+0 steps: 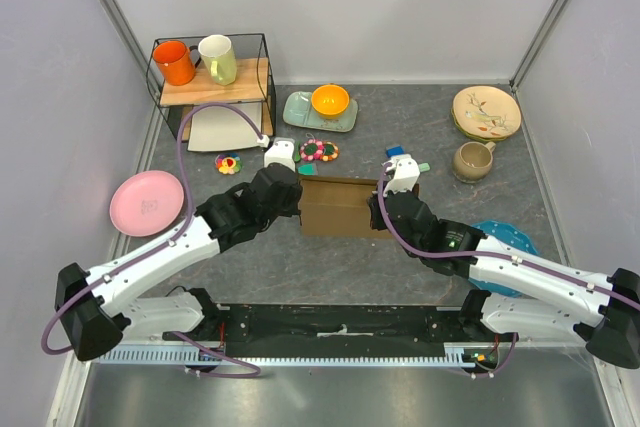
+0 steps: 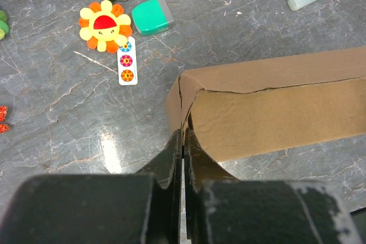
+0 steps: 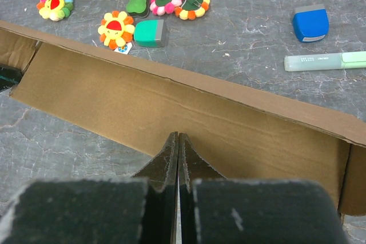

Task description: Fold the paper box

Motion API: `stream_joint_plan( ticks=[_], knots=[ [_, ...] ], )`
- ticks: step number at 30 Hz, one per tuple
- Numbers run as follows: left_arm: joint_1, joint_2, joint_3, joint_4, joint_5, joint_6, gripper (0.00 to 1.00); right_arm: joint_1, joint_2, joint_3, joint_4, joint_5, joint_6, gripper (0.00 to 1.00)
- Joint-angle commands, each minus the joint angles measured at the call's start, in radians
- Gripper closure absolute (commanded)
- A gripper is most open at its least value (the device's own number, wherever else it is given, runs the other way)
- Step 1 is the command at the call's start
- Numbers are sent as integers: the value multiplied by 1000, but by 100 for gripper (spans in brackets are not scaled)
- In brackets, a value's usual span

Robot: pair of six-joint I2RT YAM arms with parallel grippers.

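While the paper box (image 1: 338, 209) lies mid-table between my arms, my left claw (image 2: 184, 136) is squeezed tight at its left corner and my right claw (image 3: 178, 139) is pressed together against its near wall; whether cardboard sits between the fingers I cannot tell; beyond the far wall lie a sunflower toy (image 2: 104, 27), a teal eraser (image 2: 152, 16), a green highlighter (image 3: 326, 61) and a blue block (image 3: 310, 24), none touching it.

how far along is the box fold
Done: the paper box already has its long walls standing. In hand: left pincer shut on its left corner, right pincer shut against a long wall. Left: the corner seam gapes and the top is open.
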Motion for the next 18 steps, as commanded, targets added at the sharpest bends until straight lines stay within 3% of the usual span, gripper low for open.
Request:
stream_joint_plan(
  ticks=[1,18],
  knots=[
    [3,46,-15,-153,-75,48,98,3,34,-26,-172,-35,-14,100],
    [7,79,-111,-85,22,-4,98,1,22,-37,-172,-40,-13,100]
  ],
)
